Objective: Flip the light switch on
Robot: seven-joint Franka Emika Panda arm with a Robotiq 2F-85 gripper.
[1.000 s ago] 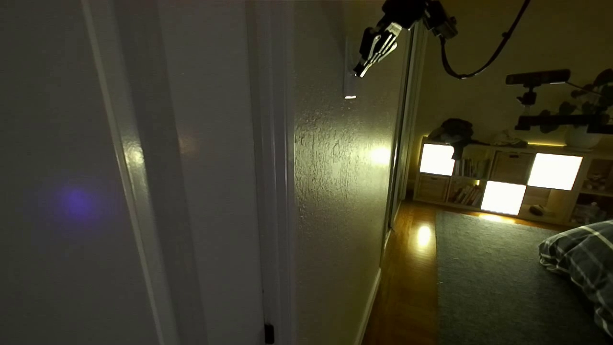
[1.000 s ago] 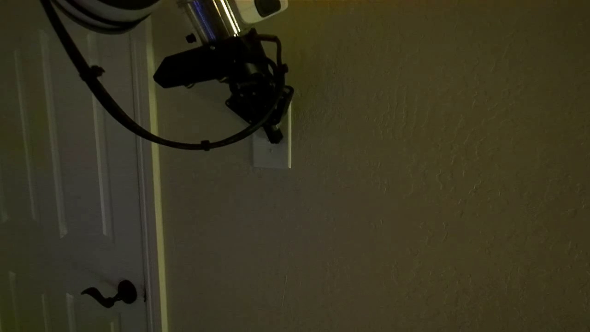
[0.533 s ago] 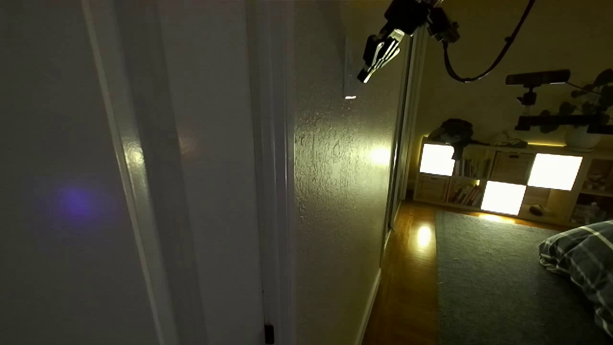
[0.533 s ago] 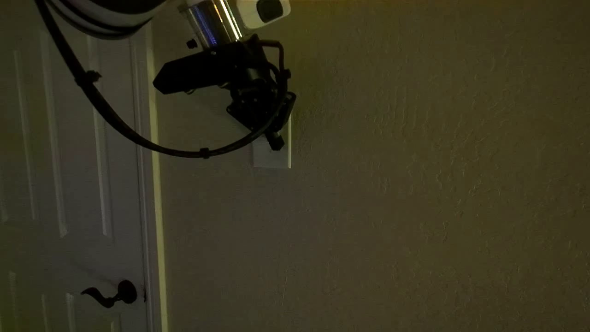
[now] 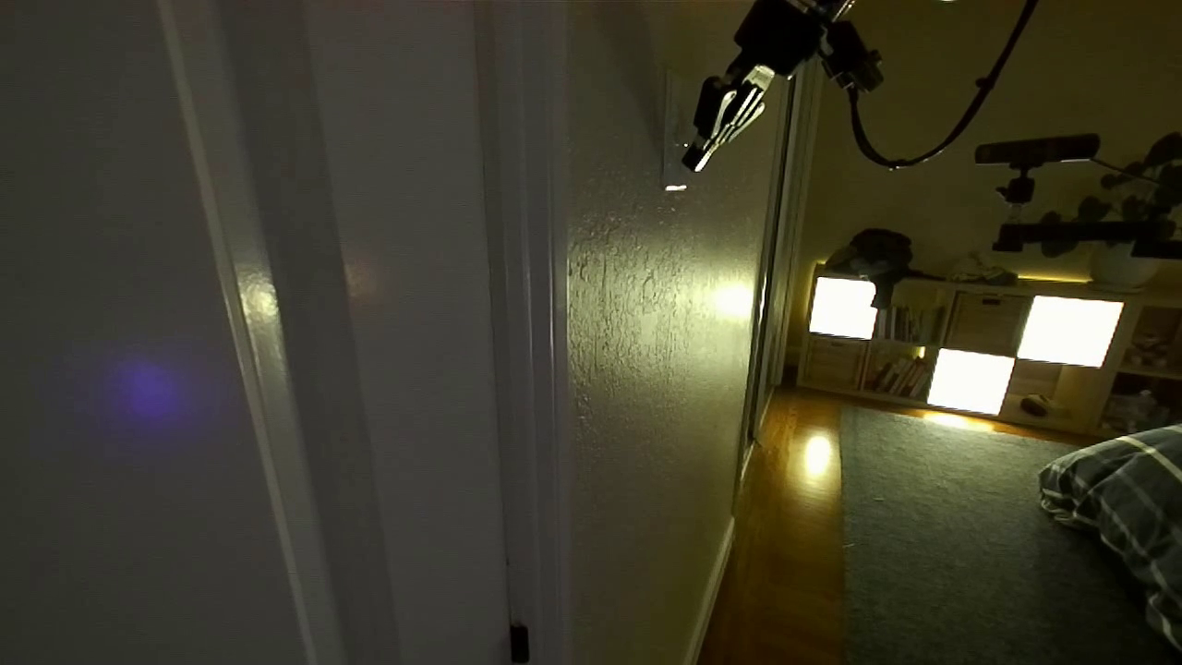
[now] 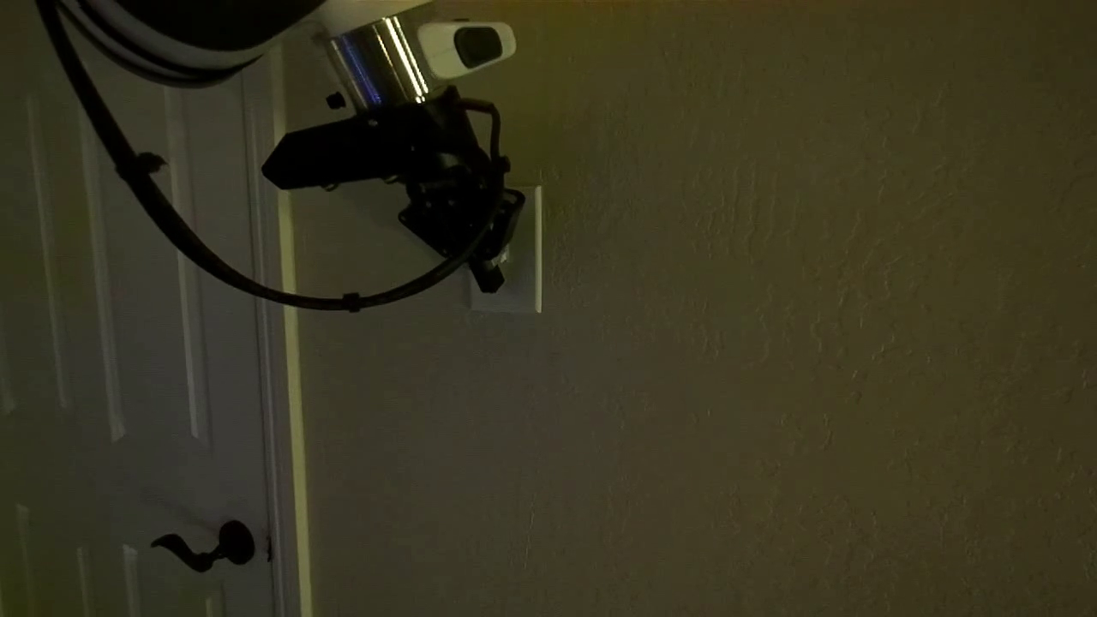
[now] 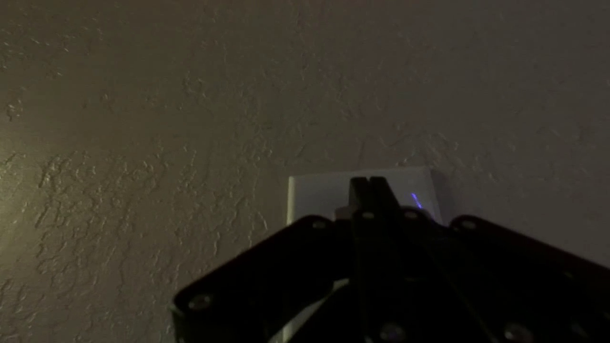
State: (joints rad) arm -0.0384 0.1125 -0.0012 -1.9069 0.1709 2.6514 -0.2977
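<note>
The light switch is a white upright plate on the wall. It shows in both exterior views [image 5: 675,166] [image 6: 524,287] and in the wrist view [image 7: 317,193], partly hidden behind my gripper. A small pale toggle [image 6: 504,255] shows beside the fingers in an exterior view; its position is hard to tell. My gripper [image 5: 693,164] is shut with its fingertips together and nothing between them. It also shows in an exterior view [image 6: 490,281] and in the wrist view [image 7: 369,182]. The fingertips are in front of the plate's lower part, close to it. I cannot tell whether they touch it.
A white door with a dark handle [image 6: 214,544] is beside the switch. A cable [image 6: 257,278] hangs in a loop from my arm. A shelf [image 5: 900,397] with glowing cubbies, a rug [image 5: 942,536] and plaid bedding [image 5: 1127,517] are farther off. The room is dim.
My gripper has moved down along the plate, first a little away from the wall, then back toward it. It has also shifted toward the door side, and the toggle has come into view.
</note>
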